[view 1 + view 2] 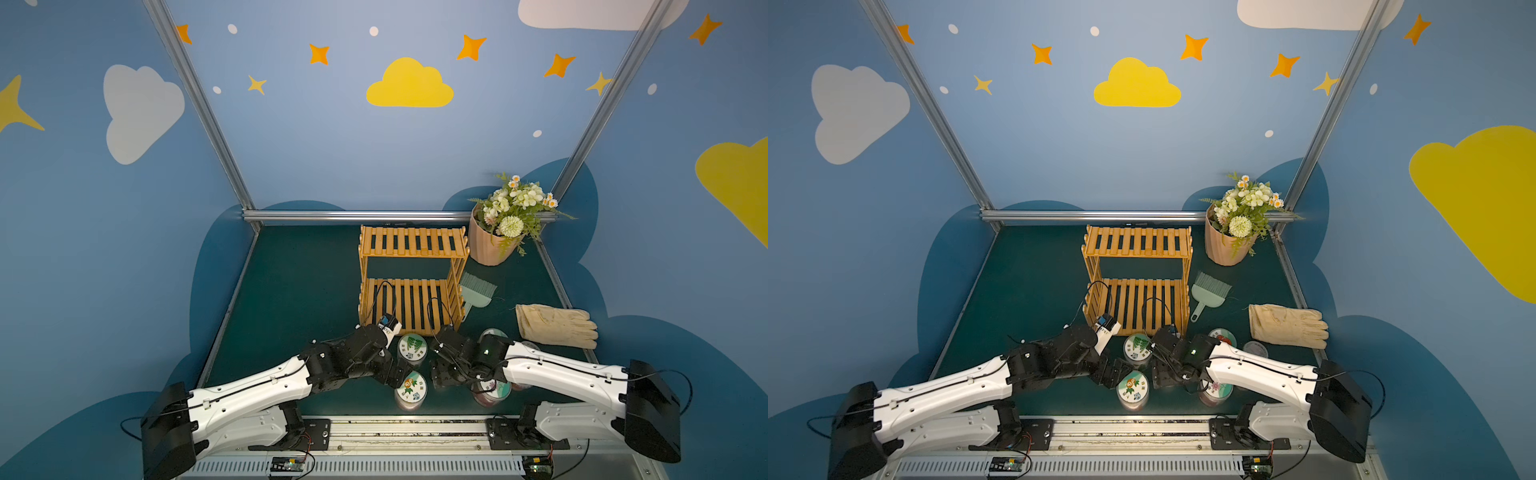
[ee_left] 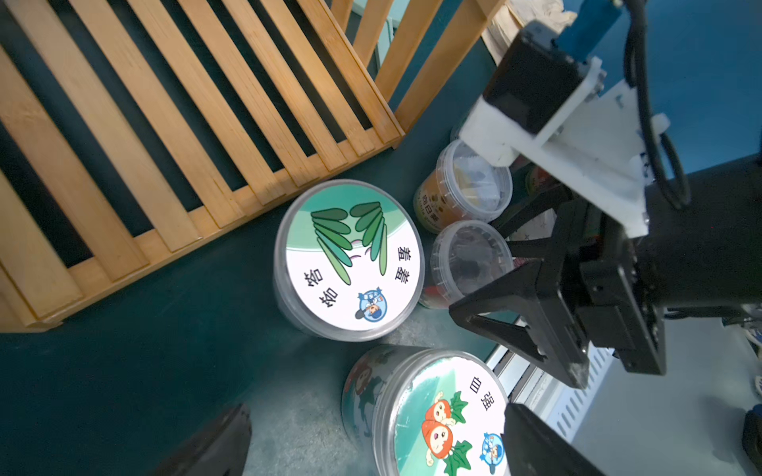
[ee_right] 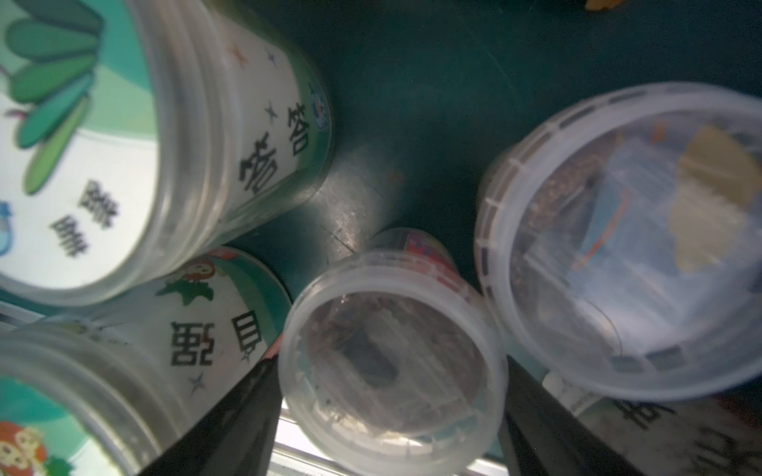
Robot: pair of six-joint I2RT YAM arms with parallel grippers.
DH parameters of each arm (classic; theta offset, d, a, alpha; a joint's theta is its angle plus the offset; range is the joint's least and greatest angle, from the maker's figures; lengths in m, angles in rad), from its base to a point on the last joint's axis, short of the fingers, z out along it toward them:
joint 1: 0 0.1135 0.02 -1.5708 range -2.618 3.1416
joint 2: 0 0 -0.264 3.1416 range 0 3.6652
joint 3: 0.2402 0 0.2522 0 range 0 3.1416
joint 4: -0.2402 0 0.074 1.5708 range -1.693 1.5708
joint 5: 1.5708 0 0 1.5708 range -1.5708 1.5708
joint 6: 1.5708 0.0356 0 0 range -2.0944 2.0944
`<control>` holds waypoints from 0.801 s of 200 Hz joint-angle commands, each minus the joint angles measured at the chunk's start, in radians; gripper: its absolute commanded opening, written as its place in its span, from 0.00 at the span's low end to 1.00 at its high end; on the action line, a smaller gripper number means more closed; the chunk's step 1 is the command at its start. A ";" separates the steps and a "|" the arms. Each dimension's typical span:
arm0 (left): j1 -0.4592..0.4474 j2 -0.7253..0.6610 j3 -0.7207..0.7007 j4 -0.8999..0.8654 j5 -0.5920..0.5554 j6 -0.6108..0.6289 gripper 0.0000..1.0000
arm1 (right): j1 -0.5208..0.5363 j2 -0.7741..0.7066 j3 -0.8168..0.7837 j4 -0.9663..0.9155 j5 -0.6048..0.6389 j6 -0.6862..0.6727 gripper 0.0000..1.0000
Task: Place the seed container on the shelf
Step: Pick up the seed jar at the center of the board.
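The shelf [image 1: 411, 241] [image 1: 1138, 241] [image 2: 165, 123] of tan slats stands mid-table, both tiers bare. Several seed containers stand before it. In the right wrist view a small clear-lidded seed container [image 3: 391, 362] [image 2: 470, 263] sits between my right gripper's [image 3: 393, 354] [image 2: 474, 268] [image 1: 440, 380] fingers, which press on both sides of its lid; it rests on the mat. My left gripper [image 2: 371, 453] [image 1: 399, 374] hangs open over a carrot-labelled container [image 2: 437, 416] [image 1: 411, 388] [image 1: 1133, 386]. The top views hide the small container under the right arm.
A leaf-labelled container [image 1: 412, 347] [image 2: 350, 255] [image 3: 82, 144] and a wider clear-lidded one [image 3: 639, 230] [image 2: 466, 185] crowd the held one. A flowerpot [image 1: 494, 241], a green brush [image 1: 478, 291] and a glove [image 1: 557, 324] lie right of the shelf.
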State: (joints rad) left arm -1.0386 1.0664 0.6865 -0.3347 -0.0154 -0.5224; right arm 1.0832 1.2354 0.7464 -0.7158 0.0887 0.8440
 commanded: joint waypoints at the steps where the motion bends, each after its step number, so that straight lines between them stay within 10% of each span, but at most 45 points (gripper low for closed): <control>1: 0.005 0.035 0.053 0.004 0.066 0.043 1.00 | -0.009 -0.018 -0.013 0.022 0.000 -0.007 0.84; 160: 0.004 0.192 0.158 -0.044 0.091 0.079 1.00 | -0.042 -0.099 -0.045 0.020 -0.027 -0.028 0.73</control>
State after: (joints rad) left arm -1.0386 1.2503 0.8211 -0.3580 0.0650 -0.4667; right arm 1.0462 1.1793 0.7120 -0.6739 0.0666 0.8284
